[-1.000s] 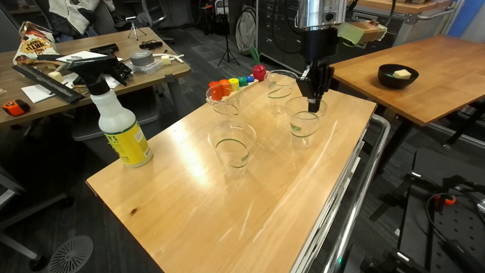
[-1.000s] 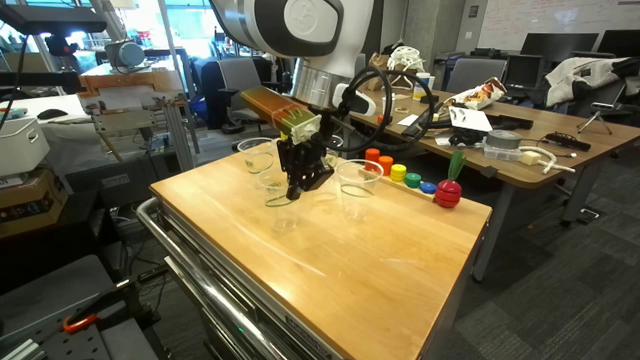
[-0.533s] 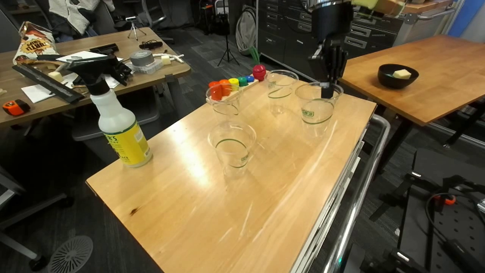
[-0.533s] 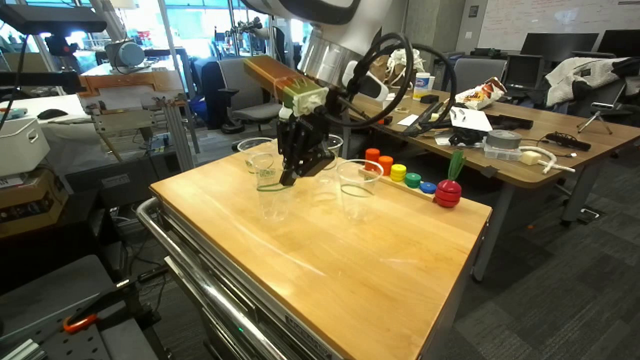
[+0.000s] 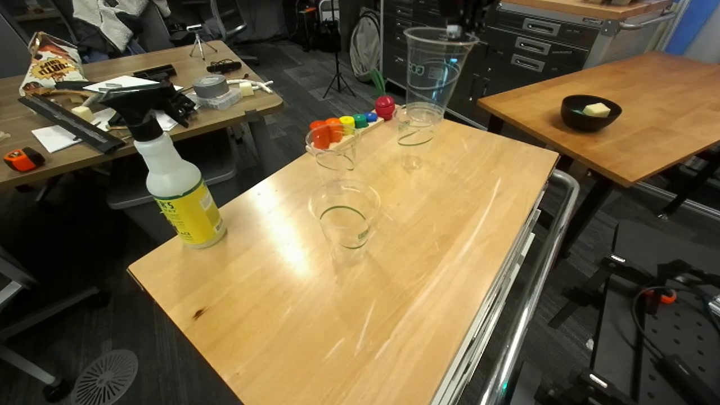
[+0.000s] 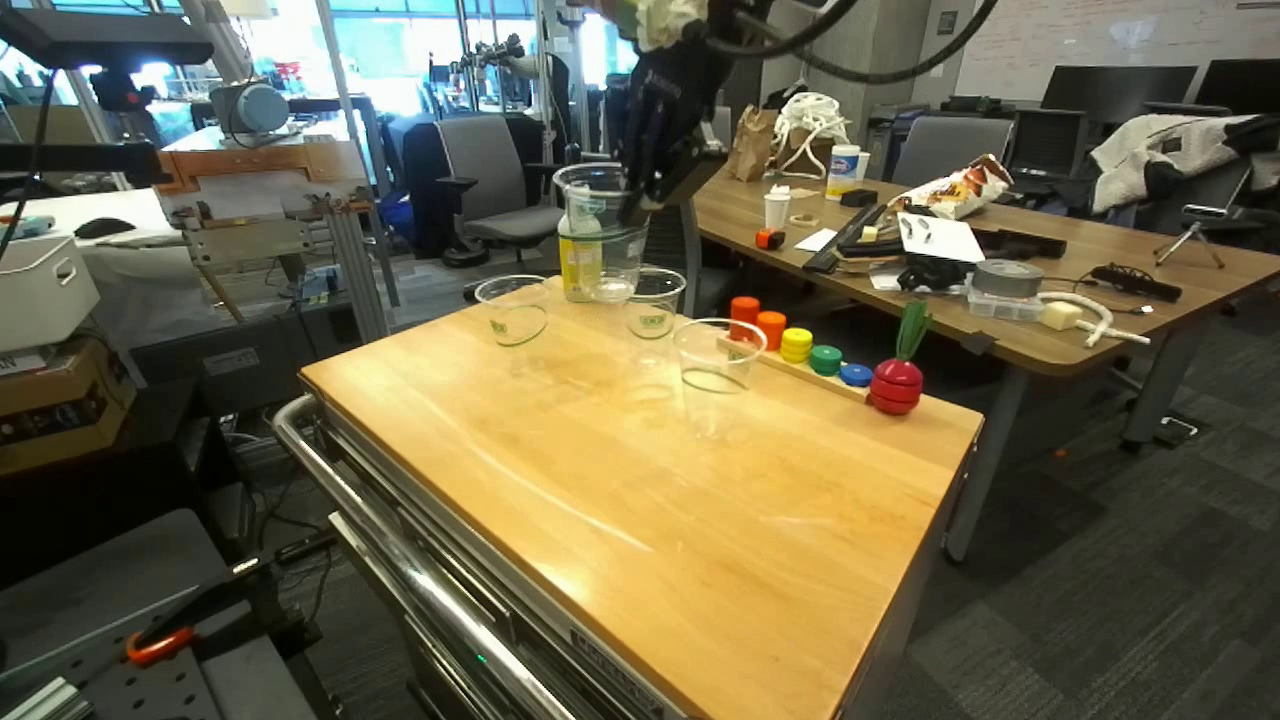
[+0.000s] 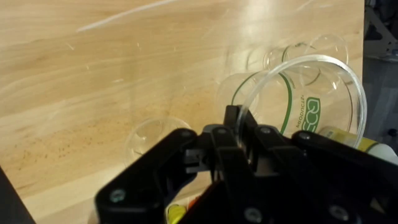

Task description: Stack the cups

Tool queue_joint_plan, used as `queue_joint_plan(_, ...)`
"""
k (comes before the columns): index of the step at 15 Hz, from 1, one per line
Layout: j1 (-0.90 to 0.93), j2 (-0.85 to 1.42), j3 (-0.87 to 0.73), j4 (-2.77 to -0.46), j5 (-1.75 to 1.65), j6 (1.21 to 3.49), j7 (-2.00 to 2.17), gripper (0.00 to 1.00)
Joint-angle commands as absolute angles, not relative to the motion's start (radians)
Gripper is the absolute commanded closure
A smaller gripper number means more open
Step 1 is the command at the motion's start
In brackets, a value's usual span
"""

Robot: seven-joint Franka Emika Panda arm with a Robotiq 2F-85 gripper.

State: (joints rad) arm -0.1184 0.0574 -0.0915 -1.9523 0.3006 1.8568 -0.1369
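Observation:
My gripper is shut on the rim wall of a clear cup, which shows large in the wrist view. The gripper also shows in both exterior views. The held cup hangs upright or nearly so, well above the table. Three other clear cups stand upright and apart on the table: a front one, one near the toy's red end, and one towards the toy's radish end.
A yellow spray bottle stands at a table edge; in an exterior view it shows behind the held cup. A rainbow-coloured toy lies along the same edge. A metal rail runs along one side.
My gripper has lifted the held cup from low over the table to well above it. In an exterior view it first shifts right, then up and left. The other cups have not moved.

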Motion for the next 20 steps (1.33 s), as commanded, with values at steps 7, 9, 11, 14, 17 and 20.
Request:
queue_joint_plan(7,-0.119,0.256,-0.097,-1.654,0.203,1.914,-0.06,0.99)
queue_joint_plan(9,-0.125,0.283,-0.103,-1.619,0.16,1.883,-0.048,0.99)
queue_joint_plan(11,-0.133,0.303,-0.106,-1.586,0.143,1.839,-0.054,0.99)
queue_joint_plan(14,-0.15,0.326,-0.111,-1.542,0.144,1.764,-0.067,0.99)
queue_joint_plan(17,-0.17,0.34,-0.109,-1.506,0.159,1.676,-0.091,0.99)
queue_joint_plan(20,-0.183,0.371,-0.105,-1.481,0.166,1.627,-0.126,0.99)
